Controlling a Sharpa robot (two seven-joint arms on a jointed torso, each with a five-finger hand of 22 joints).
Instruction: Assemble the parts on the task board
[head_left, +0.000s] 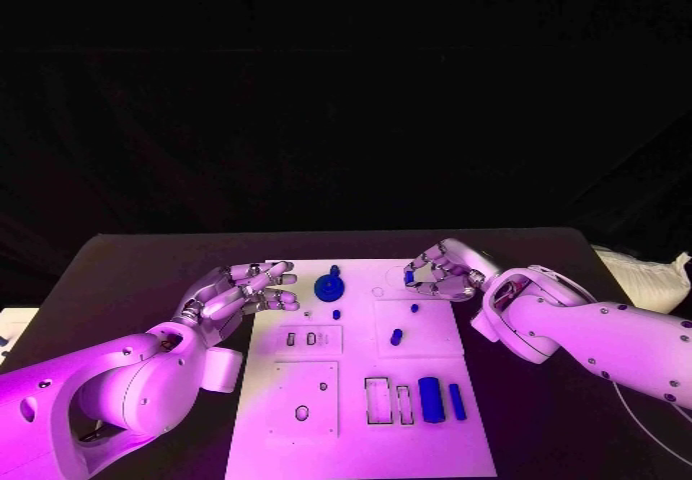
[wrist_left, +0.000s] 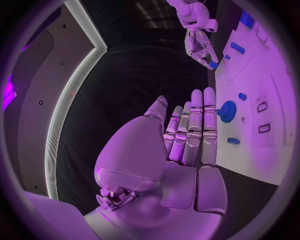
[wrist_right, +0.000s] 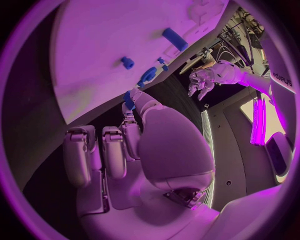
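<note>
Two blue bars (head_left: 441, 399) stand at the task board's (head_left: 346, 440) near edge, a blue gear (head_left: 330, 288) at its far side. Right hand (head_left: 440, 275) pinches a small blue part (head_left: 410, 277) over the far edge; left hand (head_left: 238, 292) hovers beside the gear, fingers (wrist_left: 201, 125) straight, holding nothing.

Task board (head_left: 361, 440): near edge cut off by the head view's bottom edge.
Right hand (head_left: 440, 275): curled fingers (head_left: 421, 288) hide most of a small blue part (head_left: 410, 277); its shape cannot be told.
Blue gear (head_left: 330, 288): its seating on the board too small to tell.
Left hand (head_left: 242, 290): palm side hidden in the head view.
</note>
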